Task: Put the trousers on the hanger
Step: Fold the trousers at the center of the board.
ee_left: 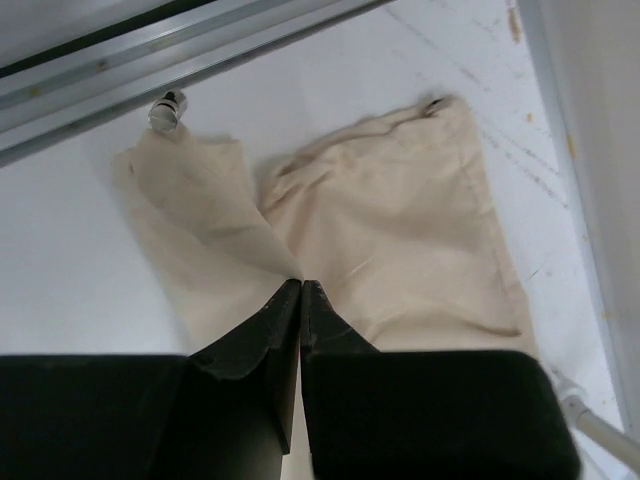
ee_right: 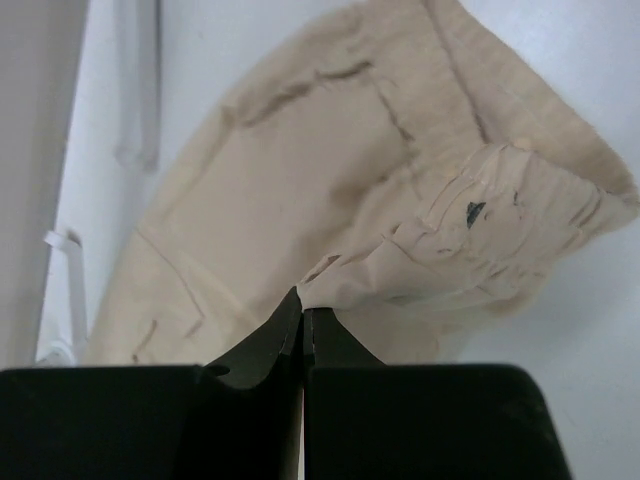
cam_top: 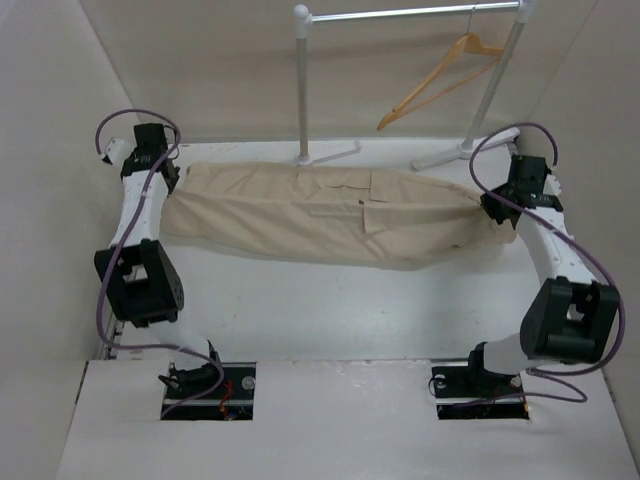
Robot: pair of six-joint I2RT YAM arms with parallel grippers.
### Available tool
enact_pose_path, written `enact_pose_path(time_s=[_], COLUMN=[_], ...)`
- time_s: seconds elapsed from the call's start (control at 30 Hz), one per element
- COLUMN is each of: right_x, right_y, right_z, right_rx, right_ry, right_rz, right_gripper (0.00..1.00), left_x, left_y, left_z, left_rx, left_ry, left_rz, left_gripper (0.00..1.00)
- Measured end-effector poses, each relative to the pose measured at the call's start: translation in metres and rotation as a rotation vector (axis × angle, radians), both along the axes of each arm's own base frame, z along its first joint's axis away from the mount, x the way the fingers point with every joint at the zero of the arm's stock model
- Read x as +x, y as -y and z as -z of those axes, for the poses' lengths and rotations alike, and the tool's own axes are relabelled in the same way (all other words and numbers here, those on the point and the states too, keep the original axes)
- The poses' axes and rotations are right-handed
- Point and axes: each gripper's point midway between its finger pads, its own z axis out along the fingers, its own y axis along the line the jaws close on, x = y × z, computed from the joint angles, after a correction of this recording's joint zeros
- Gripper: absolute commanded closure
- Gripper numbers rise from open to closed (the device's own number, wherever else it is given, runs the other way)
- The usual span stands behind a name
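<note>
The beige trousers (cam_top: 320, 215) stretch sideways across the far part of the table, pocket flap up. My left gripper (cam_top: 168, 170) is shut on the trousers' left end; in the left wrist view its jaws (ee_left: 301, 284) pinch a fold of the cloth (ee_left: 400, 220). My right gripper (cam_top: 492, 208) is shut on the right end; in the right wrist view it (ee_right: 302, 300) pinches the bunched waistband cloth (ee_right: 330, 180). The wooden hanger (cam_top: 440, 80) hangs tilted from the rack's rail at the back right, apart from the trousers.
A white metal rack (cam_top: 303, 80) stands behind the trousers, its feet (cam_top: 330, 155) on the table at the cloth's far edge. Walls close in at left, right and back. A rack bar (ee_left: 150, 70) shows in the left wrist view.
</note>
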Motion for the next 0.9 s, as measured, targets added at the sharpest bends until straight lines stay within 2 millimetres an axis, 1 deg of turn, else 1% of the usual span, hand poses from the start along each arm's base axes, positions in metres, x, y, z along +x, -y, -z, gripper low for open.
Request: enact_pose_path(time_s=[0.07,0.13,0.2,0.37,0.47,0.53,0.57,0.6,0.63,0.7,0.73,0.77,0.8,0.83,0.87,0.9], right_x=[0.026,0.05,0.072,0.122,0.145,0.155,0.16,0.164,0.167,0.169,0.168,0.168,0.167,0.165,0.16,0.151], right_y=[0.005,0.008,0.011,0.018,0.024,0.029,0.031,0.033,0.035,0.037,0.037,0.037,0.037,0.037,0.035,0.032], right_z=[-0.008,-0.009,-0.005,0.008,0.019,0.025,0.029,0.031,0.033,0.035,0.036,0.035,0.033,0.032,0.03,0.029], right_rx=[-0.009,-0.011,-0.006,0.002,0.004,0.006,0.008,0.009,0.01,0.009,0.007,0.004,0.0,-0.004,-0.007,-0.011], right_ry=[0.015,0.017,0.01,-0.009,-0.015,-0.021,-0.026,-0.028,-0.028,-0.029,-0.035,-0.035,-0.032,-0.032,-0.032,-0.032], right_rz=[-0.004,-0.011,-0.018,-0.027,-0.022,-0.017,-0.014,-0.011,-0.006,-0.001,0.0,-0.002,-0.006,-0.012,-0.018,-0.026], right_gripper=[0.97,0.98,0.98,0.97,0.96,0.94,0.9,0.83,0.73,0.5,0.42,0.36,0.32,0.28,0.25,0.24], left_x=[0.029,0.058,0.086,0.15,0.181,0.192,0.197,0.202,0.208,0.218,0.22,0.222,0.224,0.222,0.213,0.2], left_y=[-0.001,-0.003,-0.002,0.003,0.004,0.002,0.001,0.0,0.0,0.001,0.001,0.003,0.005,0.008,0.012,0.017], left_z=[0.004,0.009,0.012,0.016,0.024,0.033,0.036,0.04,0.043,0.042,0.041,0.039,0.035,0.032,0.034,0.037], left_rx=[-0.001,-0.002,-0.002,0.009,0.026,0.037,0.041,0.044,0.046,0.047,0.045,0.042,0.04,0.036,0.028,0.018], left_ry=[-0.001,0.004,0.016,0.075,0.128,0.144,0.151,0.159,0.17,0.204,0.214,0.223,0.242,0.256,0.247,0.228], left_rz=[0.011,0.02,0.033,0.069,0.085,0.087,0.088,0.088,0.09,0.101,0.108,0.117,0.125,0.137,0.147,0.155], left_gripper=[0.98,0.98,0.98,0.96,0.94,0.91,0.88,0.83,0.77,0.65,0.6,0.56,0.53,0.52,0.52,0.52])
